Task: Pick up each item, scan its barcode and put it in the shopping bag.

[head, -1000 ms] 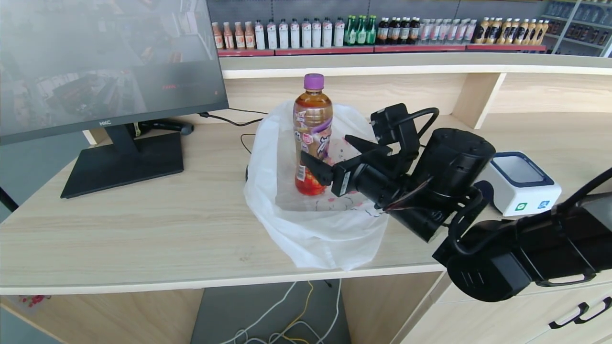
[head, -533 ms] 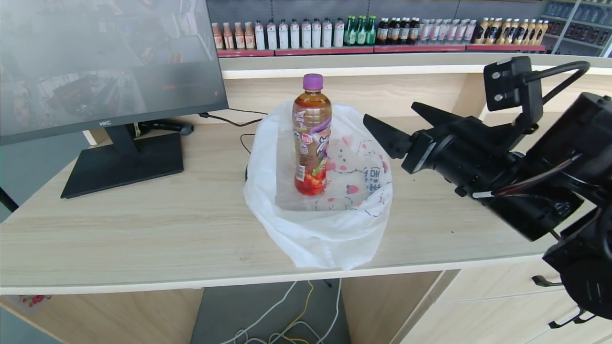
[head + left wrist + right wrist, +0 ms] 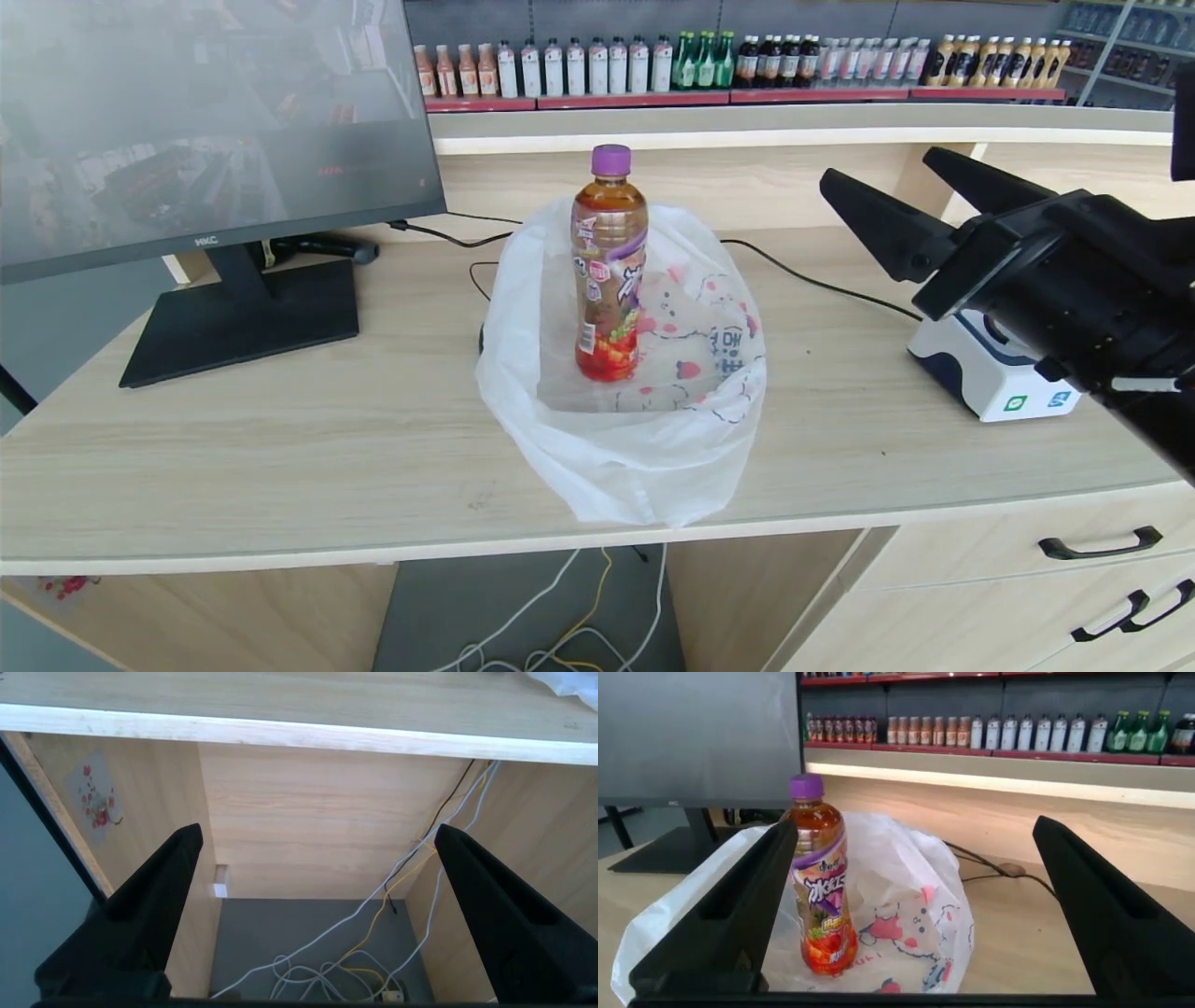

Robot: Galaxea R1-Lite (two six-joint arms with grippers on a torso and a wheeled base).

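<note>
The pale wood counter [image 3: 280,448] spans the whole lower half of the head view. A dark monitor [image 3: 187,121] on a flat black stand fills the upper left. At the centre of the frame sits the shopping bag [image 3: 644,457], thin white plastic with a pink cartoon print, its mouth slumped wide open on the counter.

The right gripper [image 3: 878,170] hangs at the upper right of the frame, well apart from the bag, its 2 black fingers spread wide with nothing between them. In the right wrist view the same gripper [image 3: 915,826] points toward the bag [image 3: 915,905] and the bottle [image 3: 820,882].

The bottle [image 3: 609,261] stands upright inside the bag, just left of its middle. It is clear plastic holding an amber drink (tea, by the colour), with a purple cap and a wrap label in purple above red fruit pictures.

The white scanner [image 3: 990,383] with a dark blue rim sits at the right edge of the frame, partly behind the right arm.

The left gripper [image 3: 318,835] is held out in front of the counter's front edge [image 3: 280,728], above the height of its top, fingers parted and empty, with loose cables [image 3: 355,952] beyond.
</note>
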